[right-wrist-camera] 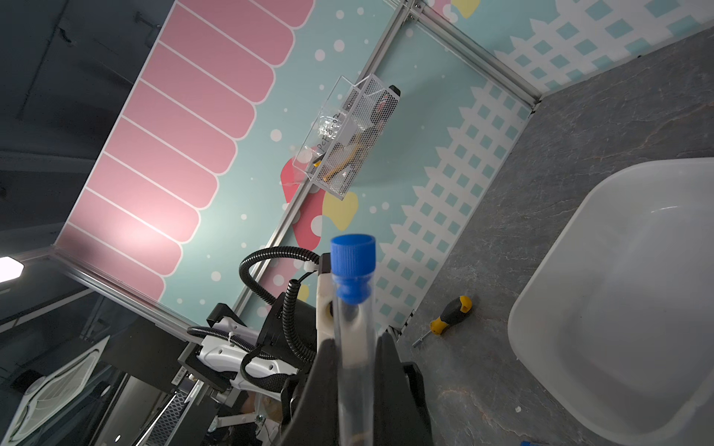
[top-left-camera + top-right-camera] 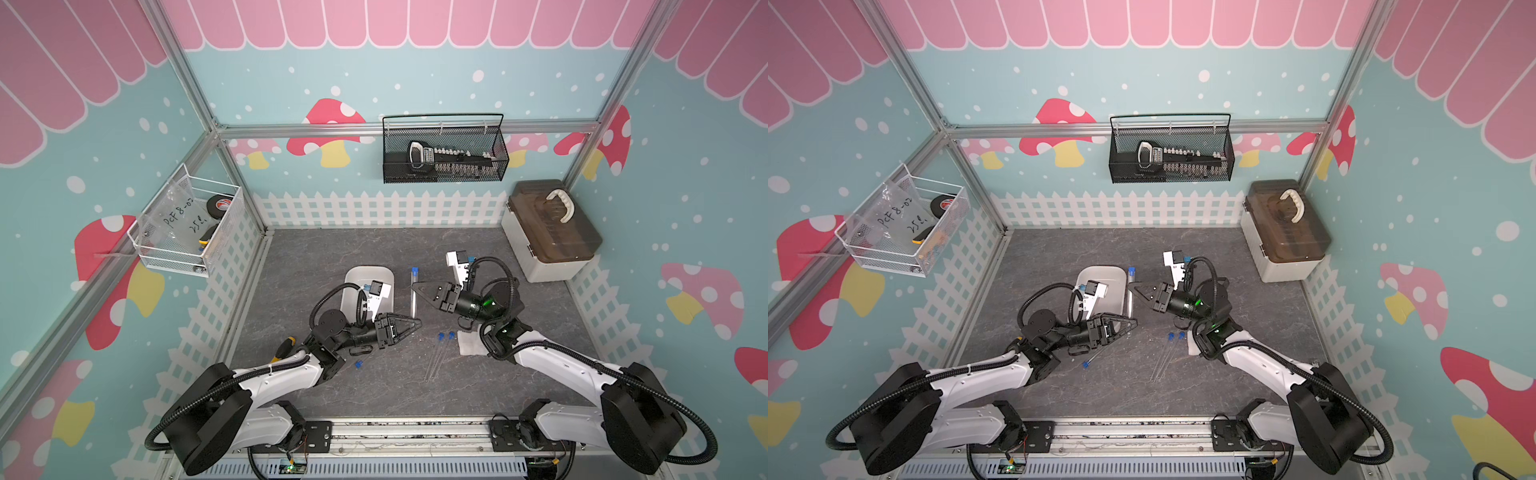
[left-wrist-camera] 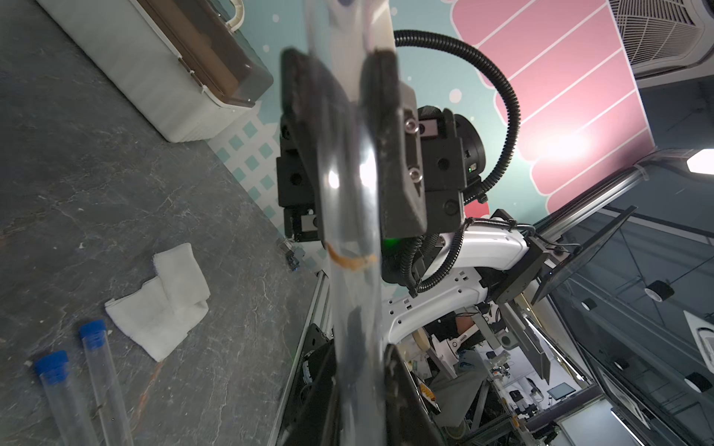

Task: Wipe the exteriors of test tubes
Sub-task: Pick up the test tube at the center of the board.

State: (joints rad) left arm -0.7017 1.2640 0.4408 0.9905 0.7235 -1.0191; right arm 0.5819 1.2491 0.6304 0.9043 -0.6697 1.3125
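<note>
One clear test tube point(image 2: 413, 303) with a blue cap point(image 1: 353, 262) hangs above the table, held at both ends. My right gripper point(image 2: 414, 286) is shut on it near the cap, and in its wrist view the jaws point(image 1: 355, 370) press both sides of the glass. My left gripper point(image 2: 417, 322) is shut on the tube's lower end point(image 3: 353, 289). Two more test tubes point(image 2: 436, 357) lie side by side on the table in front. A third one point(image 2: 358, 364) sticks out from under the left arm. The white cloth point(image 2: 469, 343) lies folded on the table, partly under the right arm.
A white tray point(image 2: 370, 276) stands behind the left wrist. A yellow and black screwdriver point(image 2: 286, 345) lies by the left arm. A lidded box point(image 2: 548, 232) fills the back right corner. Wire baskets point(image 2: 444, 149) hang on the walls.
</note>
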